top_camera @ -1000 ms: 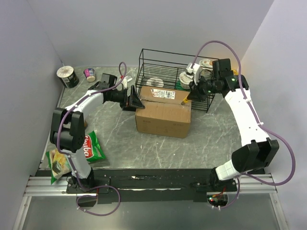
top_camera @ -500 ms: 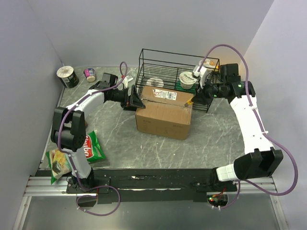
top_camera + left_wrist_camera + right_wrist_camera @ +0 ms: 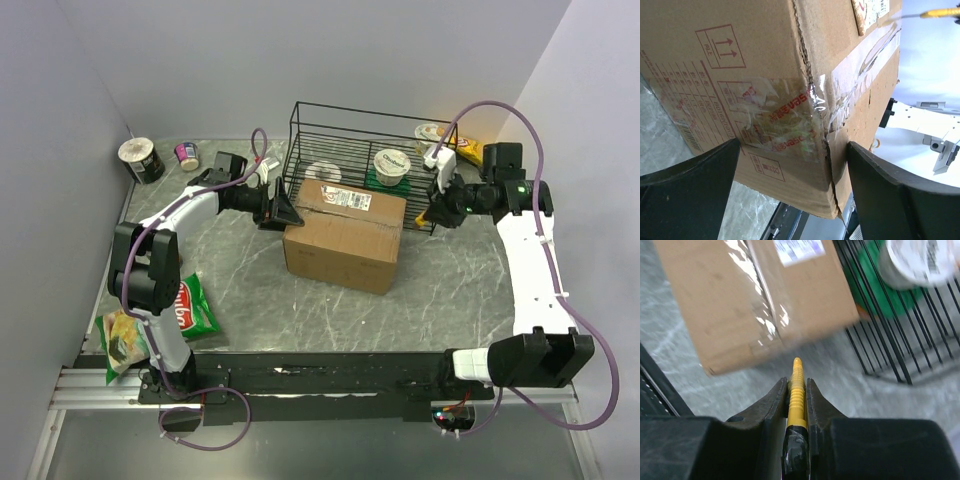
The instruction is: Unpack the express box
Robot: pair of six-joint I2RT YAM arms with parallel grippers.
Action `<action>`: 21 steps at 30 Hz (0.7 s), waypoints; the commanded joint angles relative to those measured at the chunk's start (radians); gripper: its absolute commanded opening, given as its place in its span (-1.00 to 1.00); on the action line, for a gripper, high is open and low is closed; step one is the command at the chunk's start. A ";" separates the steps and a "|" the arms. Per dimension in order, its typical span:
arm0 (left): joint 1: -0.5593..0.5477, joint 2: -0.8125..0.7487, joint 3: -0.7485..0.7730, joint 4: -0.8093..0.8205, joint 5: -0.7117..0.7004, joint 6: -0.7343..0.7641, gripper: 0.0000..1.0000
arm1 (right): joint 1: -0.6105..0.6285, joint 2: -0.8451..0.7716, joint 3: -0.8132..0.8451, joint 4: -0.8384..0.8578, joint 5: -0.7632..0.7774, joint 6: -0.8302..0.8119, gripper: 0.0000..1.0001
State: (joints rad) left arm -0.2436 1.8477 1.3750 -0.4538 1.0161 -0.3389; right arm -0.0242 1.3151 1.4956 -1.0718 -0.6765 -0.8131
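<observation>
left claw (image 3: 792,149) spread | right claw (image 3: 796,383) pinching ribbed yellow tool (image 3: 797,369) | corrugated express box (image 3: 340,246) taped

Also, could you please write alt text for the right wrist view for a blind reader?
The right gripper is shut on a yellow tool whose tip points toward the taped express box, not touching it. At the picture's right stands a black wire basket holding a white-lidded cup.
</observation>
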 commanded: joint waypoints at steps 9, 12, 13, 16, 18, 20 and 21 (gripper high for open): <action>0.009 0.033 -0.002 -0.043 -0.130 0.093 0.79 | -0.059 -0.083 0.002 0.065 0.164 0.089 -1.00; 0.000 -0.046 0.027 0.025 -0.009 0.113 0.86 | -0.057 -0.158 -0.072 0.313 0.314 0.345 -1.00; 0.001 -0.079 0.009 0.065 0.018 0.101 0.89 | -0.057 -0.181 -0.122 0.373 0.352 0.404 -1.00; 0.013 -0.224 -0.039 0.236 0.050 0.116 0.98 | -0.057 -0.263 -0.194 0.521 0.491 0.603 -1.00; 0.017 -0.304 -0.034 0.213 0.009 0.188 0.99 | -0.057 -0.296 -0.204 0.549 0.578 0.722 -1.00; 0.015 -0.352 -0.005 0.137 0.001 0.412 0.99 | -0.057 -0.309 -0.190 0.541 0.598 0.781 -1.00; 0.015 -0.366 0.004 0.024 -0.007 0.498 0.93 | -0.057 -0.315 -0.192 0.541 0.601 0.788 -1.00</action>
State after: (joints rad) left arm -0.2298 1.6180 1.3296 -0.3431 1.0191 -0.1669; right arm -0.0769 1.0393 1.2968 -0.6830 -0.2119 -0.2554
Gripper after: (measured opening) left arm 0.993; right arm 0.234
